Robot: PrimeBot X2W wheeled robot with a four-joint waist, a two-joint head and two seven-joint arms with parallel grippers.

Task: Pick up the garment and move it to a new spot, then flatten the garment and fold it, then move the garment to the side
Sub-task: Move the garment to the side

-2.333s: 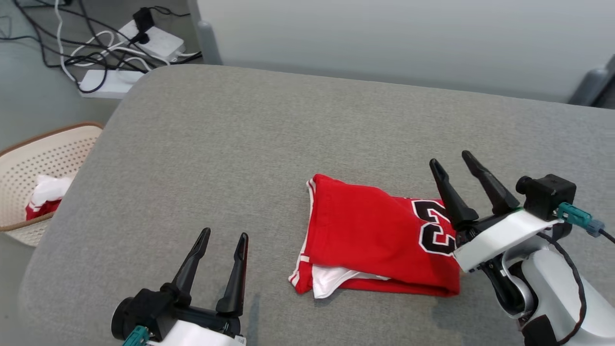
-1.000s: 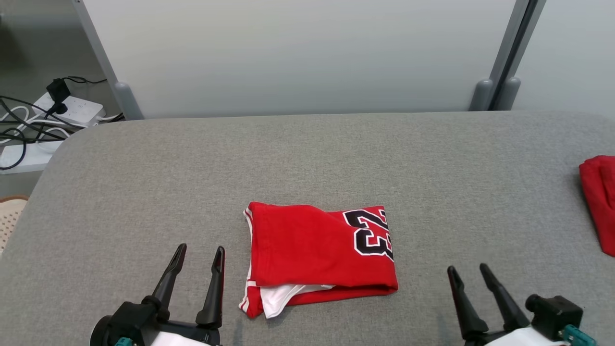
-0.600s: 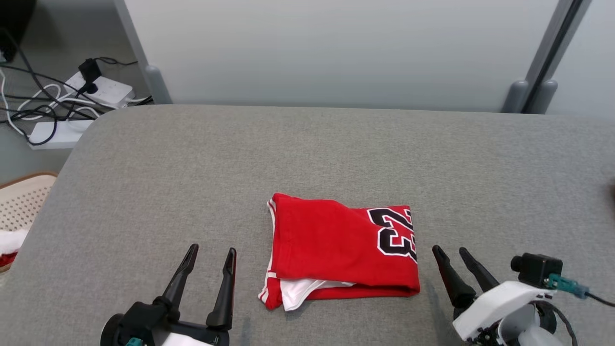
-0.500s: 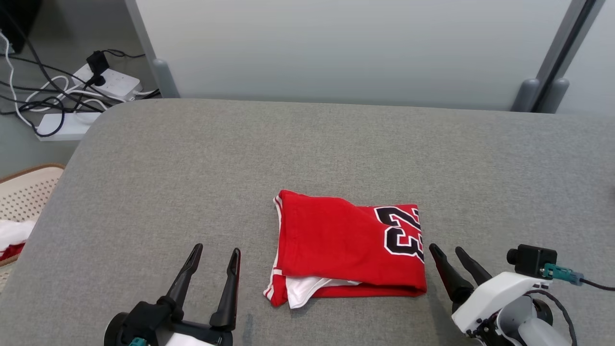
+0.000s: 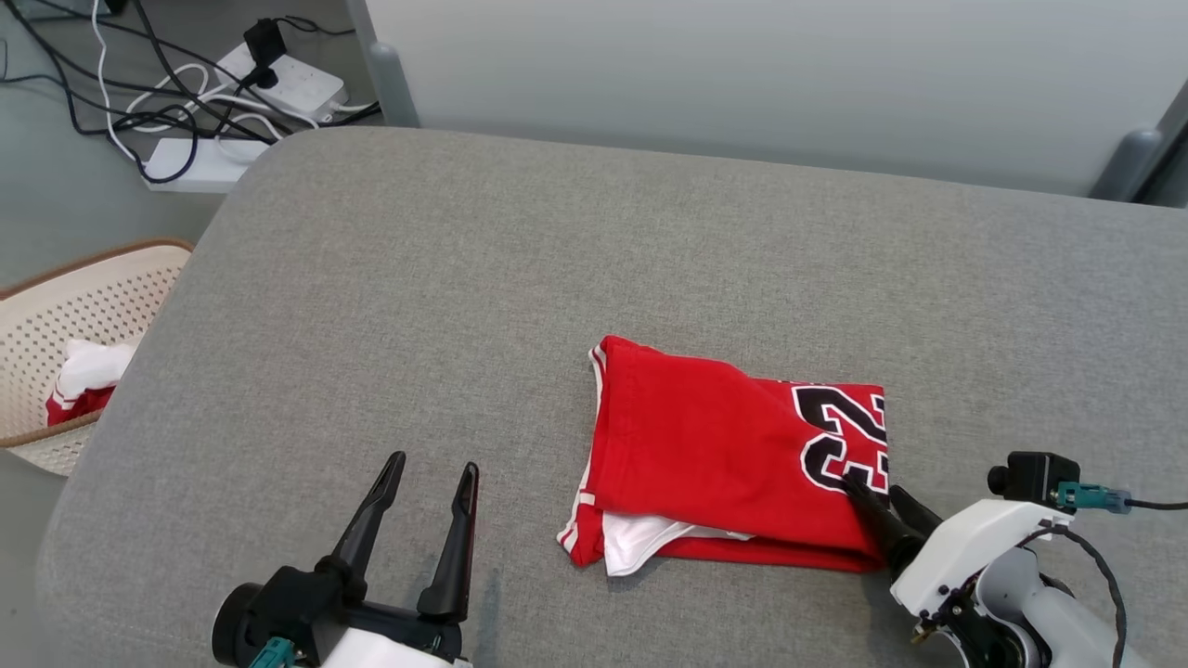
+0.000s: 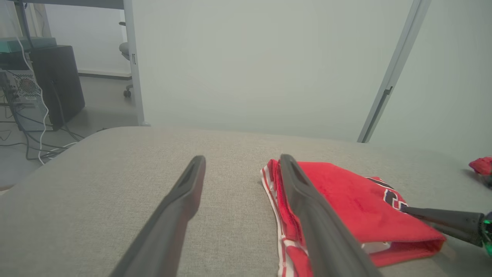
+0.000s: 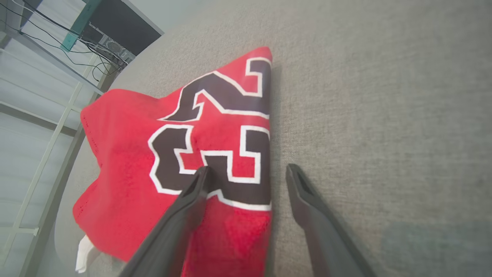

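The garment [image 5: 715, 445] is a red jersey with a black "23", folded into a rectangle on the grey table [image 5: 557, 250], with white lining showing at its near left corner. My right gripper [image 5: 877, 496] is open at the garment's near right corner. In the right wrist view the right gripper [image 7: 248, 170] straddles the garment's [image 7: 127, 161] edge: one finger lies over the printed number, the other over bare table. My left gripper [image 5: 434, 464] stands open and empty to the garment's left; in the left wrist view the left gripper [image 6: 242, 158] sits beside the garment [image 6: 346, 200].
A perforated beige basket [image 5: 56, 278] holding red and white cloth [image 5: 83, 376] stands off the table's left edge. Power strips and cables [image 5: 269, 79] lie on the floor behind. Another red cloth [image 6: 482, 165] lies at the far right of the table. A pale partition runs behind.
The head camera has swung, shifting the whole picture. My right gripper has come in from beside the garment to its near right corner, still open. The garment and left gripper have stayed put.
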